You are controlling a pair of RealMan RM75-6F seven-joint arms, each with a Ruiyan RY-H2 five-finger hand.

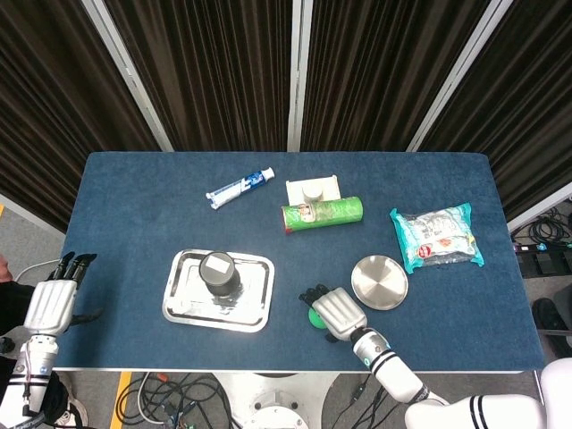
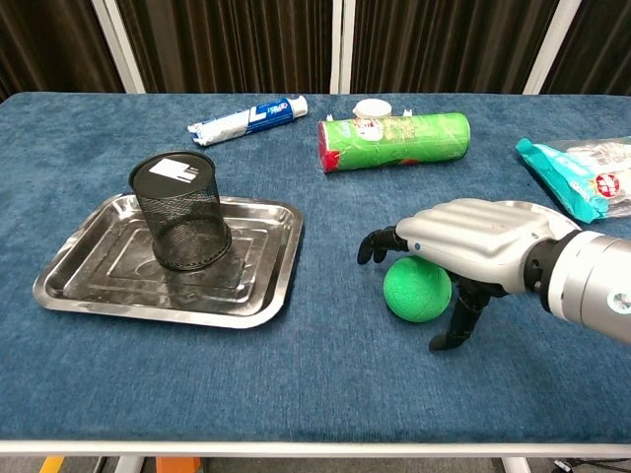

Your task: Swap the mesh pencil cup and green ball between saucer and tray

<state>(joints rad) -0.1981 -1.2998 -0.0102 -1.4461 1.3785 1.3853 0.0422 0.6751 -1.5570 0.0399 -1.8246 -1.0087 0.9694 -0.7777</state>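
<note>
The black mesh pencil cup (image 1: 219, 273) (image 2: 182, 212) stands upright in the middle of the steel tray (image 1: 259, 295) (image 2: 266, 291). On the blue cloth right of the tray lies the green ball (image 1: 314, 315) (image 2: 414, 292). My right hand (image 1: 338, 310) (image 2: 478, 244) arches over the ball, fingers curved past its far side and thumb down on the cloth at its right; it is not clasped. The bare saucer (image 1: 379, 282) lies right of the hand, hidden in the chest view. My left hand (image 1: 52, 304) hangs off the table's left edge, fingers straight, holding nothing.
At the back lie a toothpaste tube (image 1: 241, 188) (image 2: 246, 118), a green chip can (image 1: 322, 213) (image 2: 394, 140) on its side and a white lidded box (image 1: 312, 189). A teal snack bag (image 1: 438, 236) (image 2: 582, 177) sits at the right.
</note>
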